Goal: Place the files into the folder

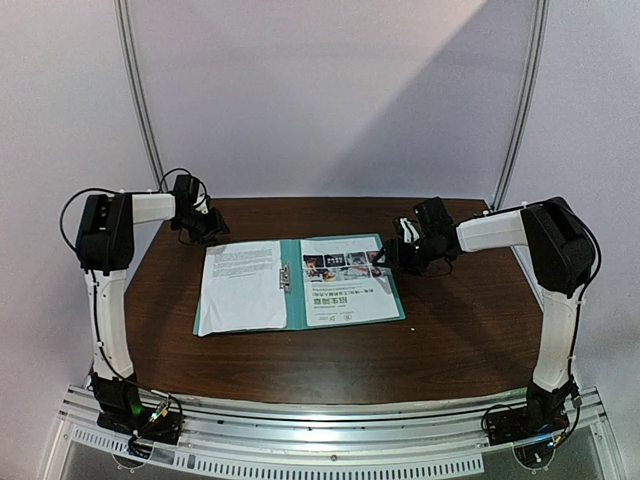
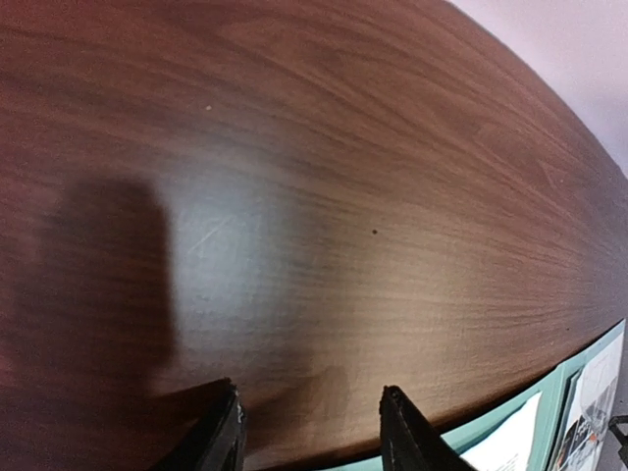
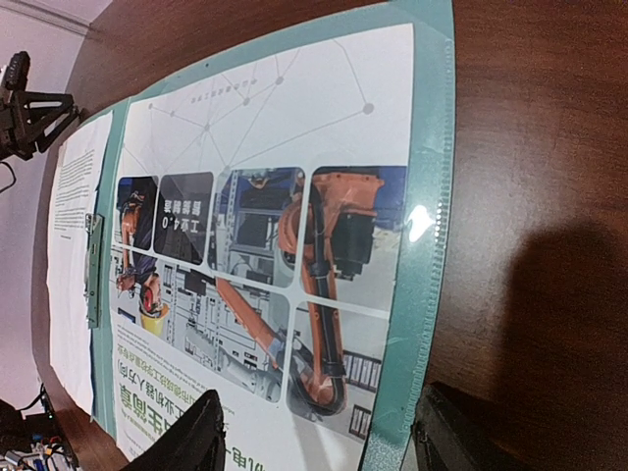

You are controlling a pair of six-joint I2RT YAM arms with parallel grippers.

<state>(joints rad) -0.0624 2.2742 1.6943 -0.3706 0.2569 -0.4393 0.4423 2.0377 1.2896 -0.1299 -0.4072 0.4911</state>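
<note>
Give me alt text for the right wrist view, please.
A colour-photo sheet lies on the right half of the open teal folder on a dark wooden table. The right end effector, open, straddles the folder's outer edge; the text sheet lies past the spine clip.

A dark reddish-brown wood-grain worktop (image 1: pixel 450 340) with angular far corners stood against pale lilac-white wall panels (image 1: pixel 330 90), with two thin grey poles (image 1: pixel 140 100) rising behind its back corners, a ribbed aluminium rail (image 1: pixel 300 412) along its near edge, and soft light throwing a diagonal shadow across the wall.
</note>
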